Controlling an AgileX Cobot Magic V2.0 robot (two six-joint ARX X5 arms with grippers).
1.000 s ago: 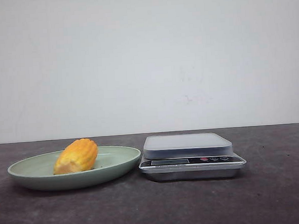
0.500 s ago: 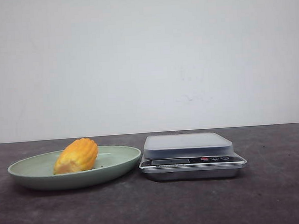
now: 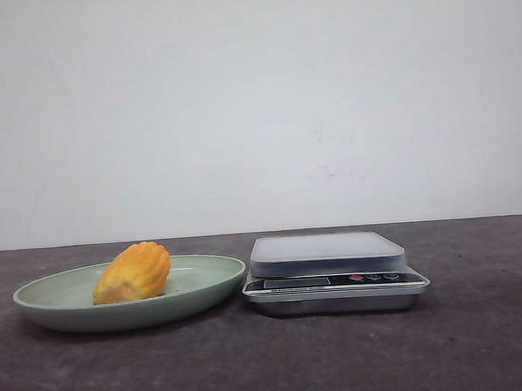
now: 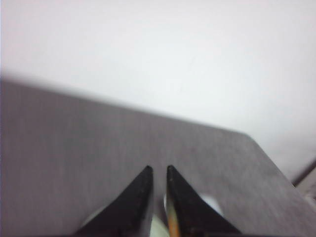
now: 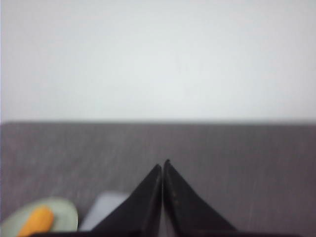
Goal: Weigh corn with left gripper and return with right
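The corn [image 3: 133, 272], a short yellow-orange cob piece, lies on a pale green plate [image 3: 46, 302] at the left of the dark table. A silver kitchen scale [image 3: 332, 271] stands just right of the plate, its platform bare. Neither gripper shows in the front view. My left gripper [image 4: 158, 169] hangs above the table with a narrow gap between its black fingers, holding nothing; a sliver of plate [image 4: 158, 229] and of the orange corn [image 4: 173, 224] shows between them. My right gripper [image 5: 162, 163] is shut and empty, with the corn [image 5: 37, 220], plate [image 5: 66, 212] and scale [image 5: 106, 210] off to one side.
A plain white wall stands behind the table. The dark table top [image 3: 482, 324] stretches to the right of the scale and in front of both objects. The table's corner shows in the left wrist view [image 4: 247, 136].
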